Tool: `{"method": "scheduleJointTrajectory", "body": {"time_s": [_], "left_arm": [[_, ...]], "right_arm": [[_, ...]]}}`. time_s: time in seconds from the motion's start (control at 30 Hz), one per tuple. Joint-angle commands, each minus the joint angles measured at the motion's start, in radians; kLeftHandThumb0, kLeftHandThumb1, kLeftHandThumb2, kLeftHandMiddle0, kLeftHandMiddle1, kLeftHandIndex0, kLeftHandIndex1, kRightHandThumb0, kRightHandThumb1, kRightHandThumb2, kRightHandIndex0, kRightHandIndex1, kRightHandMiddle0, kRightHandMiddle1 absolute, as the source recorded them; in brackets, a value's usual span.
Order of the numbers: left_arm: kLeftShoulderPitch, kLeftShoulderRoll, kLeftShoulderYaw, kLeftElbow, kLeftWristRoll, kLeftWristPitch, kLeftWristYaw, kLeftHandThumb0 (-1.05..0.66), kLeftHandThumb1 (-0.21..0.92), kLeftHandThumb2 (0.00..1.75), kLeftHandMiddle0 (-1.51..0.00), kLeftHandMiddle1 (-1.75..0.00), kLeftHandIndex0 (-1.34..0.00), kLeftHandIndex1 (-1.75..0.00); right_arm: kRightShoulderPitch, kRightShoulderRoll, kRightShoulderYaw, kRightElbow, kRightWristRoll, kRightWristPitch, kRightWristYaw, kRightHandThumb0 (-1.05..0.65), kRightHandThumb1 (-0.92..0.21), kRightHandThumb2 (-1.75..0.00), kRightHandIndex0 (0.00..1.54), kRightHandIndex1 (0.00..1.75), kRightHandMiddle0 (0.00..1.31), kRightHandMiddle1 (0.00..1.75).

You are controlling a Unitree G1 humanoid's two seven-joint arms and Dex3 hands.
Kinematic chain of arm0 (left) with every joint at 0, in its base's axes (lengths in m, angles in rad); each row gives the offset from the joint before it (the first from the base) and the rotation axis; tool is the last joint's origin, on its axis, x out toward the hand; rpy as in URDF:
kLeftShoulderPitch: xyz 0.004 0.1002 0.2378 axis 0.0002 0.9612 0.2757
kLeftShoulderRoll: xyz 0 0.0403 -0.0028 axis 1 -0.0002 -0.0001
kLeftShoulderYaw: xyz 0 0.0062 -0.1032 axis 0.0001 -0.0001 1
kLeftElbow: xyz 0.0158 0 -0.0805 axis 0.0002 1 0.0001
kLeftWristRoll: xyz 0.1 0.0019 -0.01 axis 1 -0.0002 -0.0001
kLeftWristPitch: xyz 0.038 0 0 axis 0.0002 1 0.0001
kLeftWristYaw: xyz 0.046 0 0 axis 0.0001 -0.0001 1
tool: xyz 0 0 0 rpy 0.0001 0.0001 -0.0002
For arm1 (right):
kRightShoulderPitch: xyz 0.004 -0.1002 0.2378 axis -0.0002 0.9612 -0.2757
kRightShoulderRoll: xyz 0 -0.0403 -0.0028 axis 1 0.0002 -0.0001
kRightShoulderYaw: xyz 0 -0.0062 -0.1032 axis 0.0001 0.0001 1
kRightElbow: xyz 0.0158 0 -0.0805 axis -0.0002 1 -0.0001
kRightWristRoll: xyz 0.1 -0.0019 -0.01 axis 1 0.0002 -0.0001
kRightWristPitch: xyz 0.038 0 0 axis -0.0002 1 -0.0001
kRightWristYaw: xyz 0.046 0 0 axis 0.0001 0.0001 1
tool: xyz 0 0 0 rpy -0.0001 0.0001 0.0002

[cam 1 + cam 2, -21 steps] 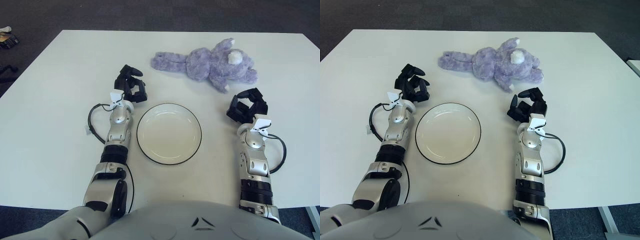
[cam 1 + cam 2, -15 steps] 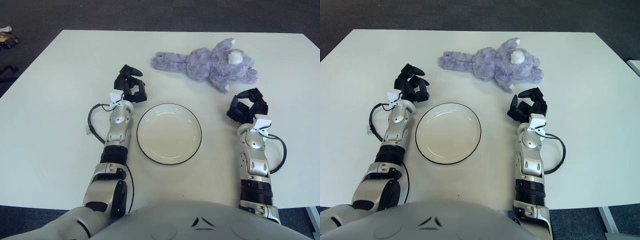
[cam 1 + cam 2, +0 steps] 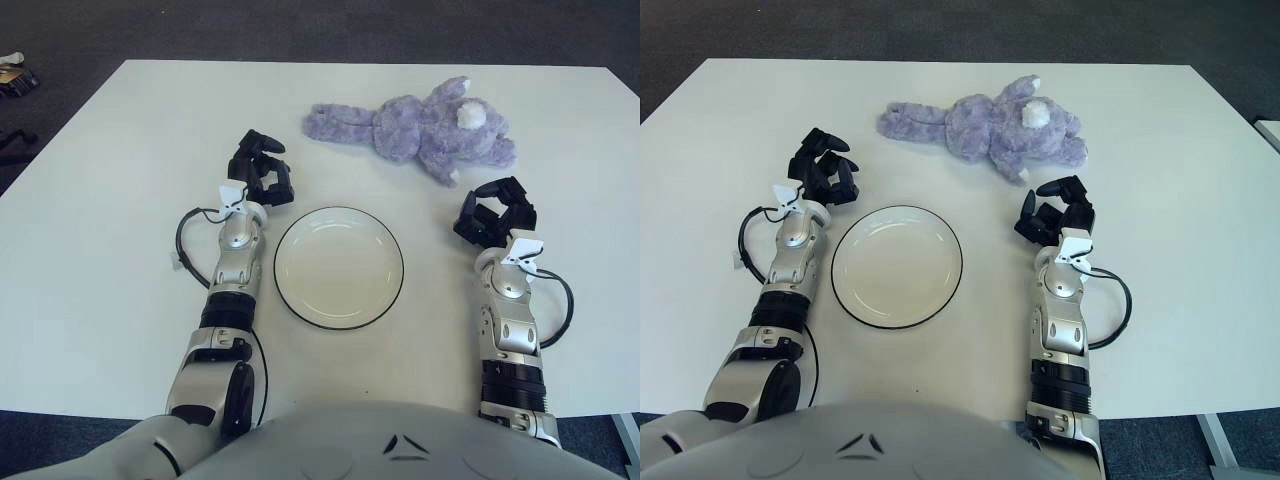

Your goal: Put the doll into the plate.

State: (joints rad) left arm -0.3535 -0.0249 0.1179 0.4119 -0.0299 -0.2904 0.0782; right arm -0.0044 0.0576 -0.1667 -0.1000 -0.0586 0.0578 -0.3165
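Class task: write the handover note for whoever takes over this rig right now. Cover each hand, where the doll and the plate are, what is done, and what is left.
Left hand: fingers curled, holding nothing, just left of the plate's far edge.
Right hand: fingers curled, holding nothing, right of the plate and just short of the doll.
Doll: purple plush, lying on the white table beyond the plate, untouched.
Plate: between the hands, nothing in it.
Done: nothing yet.
Left: grasp the doll, probably with the nearer right hand, and set it in the plate.
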Motion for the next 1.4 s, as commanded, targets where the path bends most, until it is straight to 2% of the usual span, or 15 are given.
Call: {"method": "scheduleJointTrajectory", "body": {"time_s": [0.0, 0.53, 0.87, 1.13, 1.37], "left_arm": [[0.04, -0.002, -0.003, 0.011, 0.005, 0.014, 0.009, -0.01, 0.26, 1.39, -0.54, -1.75, -0.53, -1.75], [0.036, 0.006, -0.009, 0.014, 0.018, 0.021, 0.015, -0.01, 0.27, 1.38, -0.54, -1.75, -0.53, -1.75], [0.03, 0.007, -0.009, 0.017, 0.019, 0.026, 0.014, -0.01, 0.27, 1.38, -0.54, -1.75, -0.52, -1.75], [0.029, 0.017, -0.022, 0.018, 0.051, 0.031, 0.022, -0.01, 0.27, 1.38, -0.53, -1.75, -0.52, -1.75], [0.045, 0.03, -0.064, -0.045, 0.082, 0.089, -0.011, -0.01, 0.26, 1.39, -0.54, -1.75, -0.53, -1.75]], "right_arm": [[0.061, 0.019, -0.004, 0.03, 0.003, 0.036, -0.002, -0.47, -0.38, -1.24, 1.27, 1.75, 0.57, 1.75], [0.061, 0.017, -0.002, 0.017, -0.002, 0.048, -0.003, -0.47, -0.38, -1.25, 1.23, 1.75, 0.57, 1.75], [0.06, 0.009, -0.006, 0.004, 0.01, 0.037, 0.02, -0.44, -0.46, -1.14, 1.12, 1.75, 0.5, 1.75], [0.06, 0.0, -0.011, -0.014, 0.015, 0.022, 0.039, -0.44, -0.47, -1.12, 1.1, 1.75, 0.49, 1.75], [0.06, -0.018, -0.022, -0.098, 0.019, 0.066, 0.061, -0.44, -0.45, -1.15, 1.11, 1.75, 0.51, 1.75]]}}
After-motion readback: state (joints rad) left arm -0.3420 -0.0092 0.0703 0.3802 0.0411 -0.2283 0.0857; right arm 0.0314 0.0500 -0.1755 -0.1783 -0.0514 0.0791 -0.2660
